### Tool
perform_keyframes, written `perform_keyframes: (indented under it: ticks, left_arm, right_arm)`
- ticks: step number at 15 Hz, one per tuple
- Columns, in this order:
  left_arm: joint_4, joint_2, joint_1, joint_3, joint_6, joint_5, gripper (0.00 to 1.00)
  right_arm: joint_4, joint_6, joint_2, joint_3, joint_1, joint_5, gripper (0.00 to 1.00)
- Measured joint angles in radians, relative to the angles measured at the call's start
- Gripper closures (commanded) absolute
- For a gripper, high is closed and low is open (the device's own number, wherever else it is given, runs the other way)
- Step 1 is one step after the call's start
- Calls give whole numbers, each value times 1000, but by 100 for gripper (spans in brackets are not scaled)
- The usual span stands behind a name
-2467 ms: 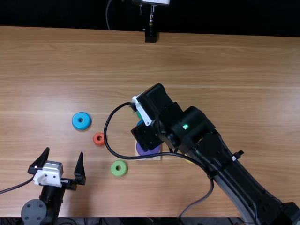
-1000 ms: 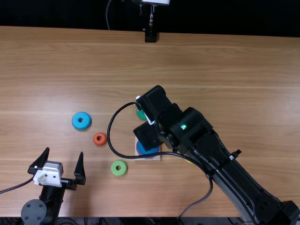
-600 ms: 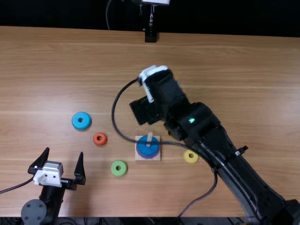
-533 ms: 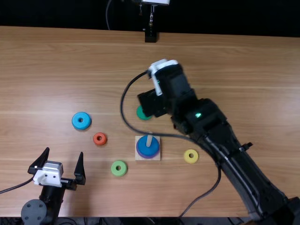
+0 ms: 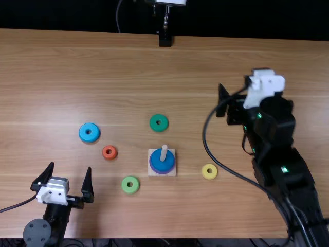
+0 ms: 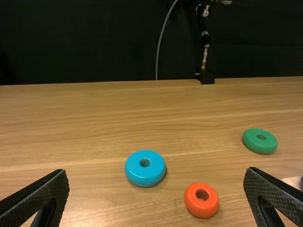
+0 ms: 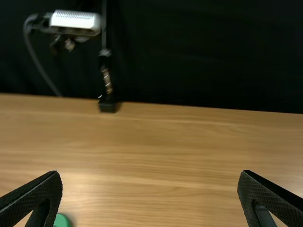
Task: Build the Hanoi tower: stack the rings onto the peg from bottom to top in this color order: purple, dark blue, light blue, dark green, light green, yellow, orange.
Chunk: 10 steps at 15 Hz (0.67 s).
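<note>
While the left gripper (image 5: 71, 165) sits released over the near left of the table (image 5: 247, 206), the right gripper (image 5: 239, 82) is wide open too, off beyond the yellow ring (image 5: 209, 171) and to its right. The purple ring (image 5: 162, 172)'s on the peg (image 5: 164, 153), dark blue ring (image 5: 162, 162) on top of it. Light blue ring (image 5: 89, 137) and orange ring (image 5: 105, 153) are over left, dark green ring (image 5: 159, 127)'s just past the peg, light green ring (image 5: 130, 190)'s nearer and left, all lying flat.

the right arm (image 5: 277, 121) has swung off to the right; the dark blue ring (image 5: 160, 163) now lies over the purple ring (image 5: 162, 173) on the peg (image 5: 164, 152).
</note>
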Motion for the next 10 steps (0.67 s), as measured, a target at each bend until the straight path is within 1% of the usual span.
perform_keyframes:
  ticks: [2, 4, 5, 7, 8, 10]
  left_arm:
    - [0, 0, 0, 0, 0, 0, 0]
    - [0, 0, 0, 0, 0, 0, 0]
    - [0, 0, 0, 0, 0, 0, 0]
    - [0, 0, 0, 0, 0, 0, 0]
    - [1, 0, 0, 0, 0, 0, 0]
    - [0, 0, 0, 0, 0, 0, 0]
  right_arm:
    - [-4, 0, -161, -159, -59, -1, 0]
    - [6, 1, -349, -307, -91, -4, 0]
    - [39, 2, -451, -391, -124, -8, 0]
    - [184, 4, -641, -604, -219, -6, 0]
    - [239, 3, -711, -714, -239, -5, 0]
    - [261, 2, -832, -892, -244, -5, 0]
